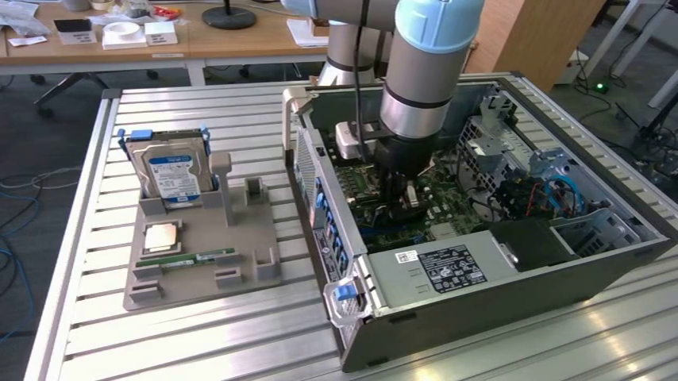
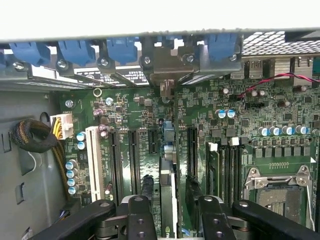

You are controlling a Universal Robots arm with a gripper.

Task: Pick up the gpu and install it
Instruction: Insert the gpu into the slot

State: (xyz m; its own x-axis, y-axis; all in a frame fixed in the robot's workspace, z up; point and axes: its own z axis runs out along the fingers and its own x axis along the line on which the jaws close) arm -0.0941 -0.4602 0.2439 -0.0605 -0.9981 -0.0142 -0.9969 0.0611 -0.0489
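Note:
The gpu (image 2: 168, 165) stands on edge on the green motherboard (image 2: 125, 115) inside the open computer case (image 1: 509, 302). It is a thin dark card seen edge-on, and its silvery bracket (image 2: 167, 65) sits against the case's rear slot panel. My gripper (image 2: 169, 186) is open. Its black fingers (image 2: 147, 186) straddle the card with a small gap on each side. In the exterior view the gripper (image 1: 406, 208) reaches straight down into the case over the board.
Left of the case, a grey holder (image 1: 202, 262) carries a hard drive (image 1: 173, 175), a processor chip (image 1: 161, 236) and a green memory stick (image 1: 186, 258). Empty expansion slots flank the card. A processor socket (image 2: 280, 185), cables and the power supply (image 1: 445, 270) crowd the case.

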